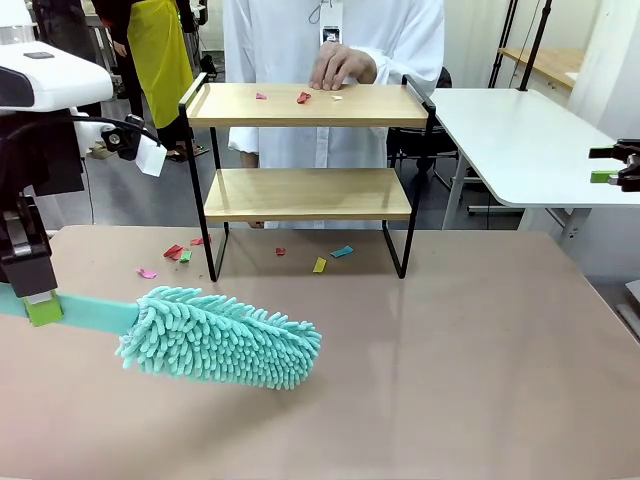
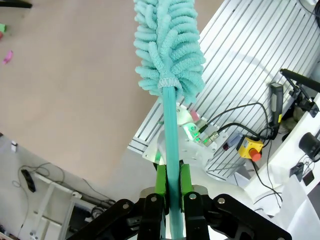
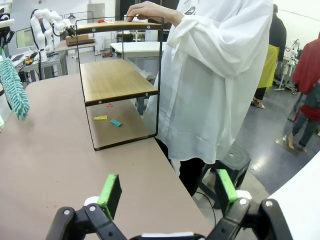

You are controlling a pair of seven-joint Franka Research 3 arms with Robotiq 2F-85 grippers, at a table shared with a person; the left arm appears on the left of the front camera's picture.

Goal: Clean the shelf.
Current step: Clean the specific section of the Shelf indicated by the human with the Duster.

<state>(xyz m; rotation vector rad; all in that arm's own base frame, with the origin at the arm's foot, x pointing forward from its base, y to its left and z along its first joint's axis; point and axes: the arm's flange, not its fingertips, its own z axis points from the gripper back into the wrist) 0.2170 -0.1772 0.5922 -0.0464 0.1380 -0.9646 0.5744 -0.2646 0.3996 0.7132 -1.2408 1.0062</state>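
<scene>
The shelf (image 1: pixel 305 105) stands at the far middle of the brown table, two wooden boards in a black frame. Small scraps (image 1: pixel 303 97) lie on its top board, where a person's hand (image 1: pixel 340 65) rests. My left gripper (image 1: pixel 42 308) is shut on the teal handle of a fluffy teal duster (image 1: pixel 220 338), whose head lies low over the table, left of centre. In the left wrist view the green pads (image 2: pixel 161 180) clamp the handle of the duster (image 2: pixel 167 45). My right gripper (image 3: pixel 165 192) is open, off the table's right side, facing the shelf (image 3: pixel 116 80).
Coloured paper scraps (image 1: pixel 180 252) lie on the table around the shelf's feet, some beneath it (image 1: pixel 331 258). A person in a white coat (image 3: pixel 215 70) stands behind the shelf. A white table (image 1: pixel 520 140) sits at the far right.
</scene>
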